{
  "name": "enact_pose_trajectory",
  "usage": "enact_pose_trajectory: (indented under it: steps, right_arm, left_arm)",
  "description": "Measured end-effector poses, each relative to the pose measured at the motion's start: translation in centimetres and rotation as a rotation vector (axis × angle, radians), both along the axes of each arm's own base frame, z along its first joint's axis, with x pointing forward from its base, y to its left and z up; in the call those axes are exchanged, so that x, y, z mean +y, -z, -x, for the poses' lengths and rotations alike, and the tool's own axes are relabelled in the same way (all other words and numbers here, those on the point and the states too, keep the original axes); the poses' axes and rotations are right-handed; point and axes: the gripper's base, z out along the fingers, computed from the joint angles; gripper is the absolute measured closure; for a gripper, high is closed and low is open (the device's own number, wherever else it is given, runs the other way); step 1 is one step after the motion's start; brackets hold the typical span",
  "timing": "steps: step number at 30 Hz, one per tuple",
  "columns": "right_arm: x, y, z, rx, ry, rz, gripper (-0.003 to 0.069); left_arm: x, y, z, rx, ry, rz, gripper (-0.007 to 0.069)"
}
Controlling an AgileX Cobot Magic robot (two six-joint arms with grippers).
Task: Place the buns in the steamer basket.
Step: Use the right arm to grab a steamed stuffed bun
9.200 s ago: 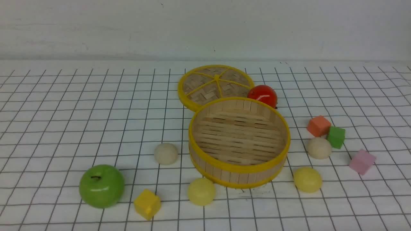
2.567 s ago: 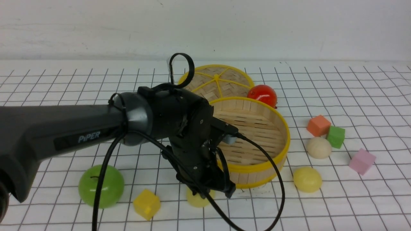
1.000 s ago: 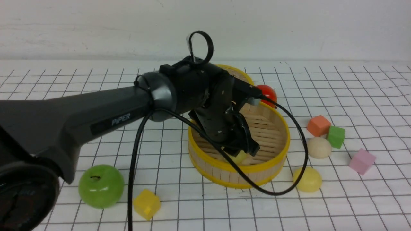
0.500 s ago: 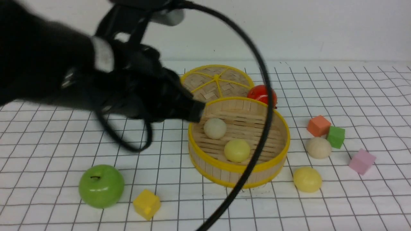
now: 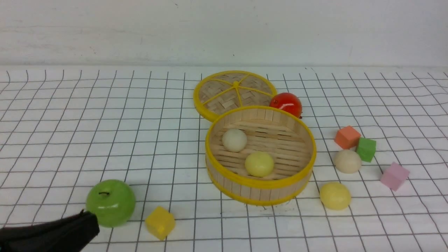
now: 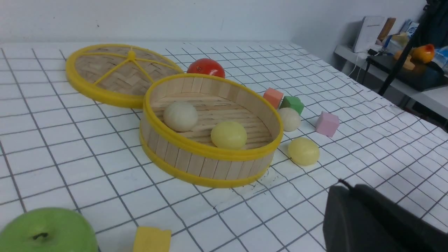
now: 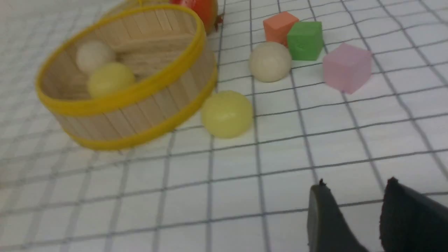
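Only a dark tip of the left gripper [image 5: 52,232] shows, cut off by the corner; its jaws can't be read. Well to the left of its finger [image 6: 378,224], the green apple [image 6: 45,231] and yellow cube [image 6: 151,239] are clipped in the left wrist view.

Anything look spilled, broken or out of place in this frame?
Nothing stands out. The steamer basket sits upright holding a white bun and a yellow bun; the other white bun and other yellow bun lie intact on the cloth to its right.

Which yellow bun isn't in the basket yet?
The pale yellow bun on the table, right of the steamer basket; the other yellow bun sits inside it.
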Motion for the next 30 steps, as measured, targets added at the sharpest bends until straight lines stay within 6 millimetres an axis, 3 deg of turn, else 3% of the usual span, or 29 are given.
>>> enact_pose_trajectory:
  steps: [4, 7, 9, 11, 15, 18, 21, 27, 30]
  right_arm:
    - [0.1, -1.3, -0.2, -0.085, 0.055, -0.341, 0.0419]
    - [-0.1, -2.2, -0.3, -0.135, 0.075, -0.443, 0.0438]
    - [0.1, -2.7, -0.2, -0.121, 0.057, -0.453, 0.0459]
    - [0.8, -5.0, 0.0, -0.056, -0.009, -0.404, 0.0515]
    - [1.9, -8.8, -1.6, 0.208, -0.157, -0.134, 0.061]
    - [2.3, -10.1, -4.0, 0.407, -0.236, 0.005, 0.0649]
    - [2.4, -11.3, -8.5, 0.606, -0.292, 0.128, 0.0659]
    - [3.4, -9.5, -16.1, 0.808, -0.332, 0.209, 0.0659]
    - [4.8, -8.8, -18.4, 0.828, -0.377, 0.27, 0.0658]
  left_arm:
    - [0.6, 2.0, 0.7, 0.002, 0.0, 0.0, 0.0638]
    - [0.6, 3.2, 0.8, 0.022, 0.0, -0.016, 0.0638]
    - [0.6, 3.7, 0.8, 0.033, 0.0, -0.025, 0.0638]
    - [0.6, 4.4, 0.8, 0.052, 0.0, -0.04, 0.0638]
    - [0.6, 4.9, 0.8, 0.076, 0.003, -0.06, 0.0638]
    - [0.6, 5.0, 0.9, 0.085, 0.004, -0.065, 0.0638]
    - [0.6, 5.1, 0.9, 0.09, 0.005, -0.069, 0.0638]
    - [0.6, 5.1, 0.9, 0.095, 0.006, -0.074, 0.0638]
    - [0.6, 5.1, 0.9, 0.096, 0.006, -0.073, 0.0638]
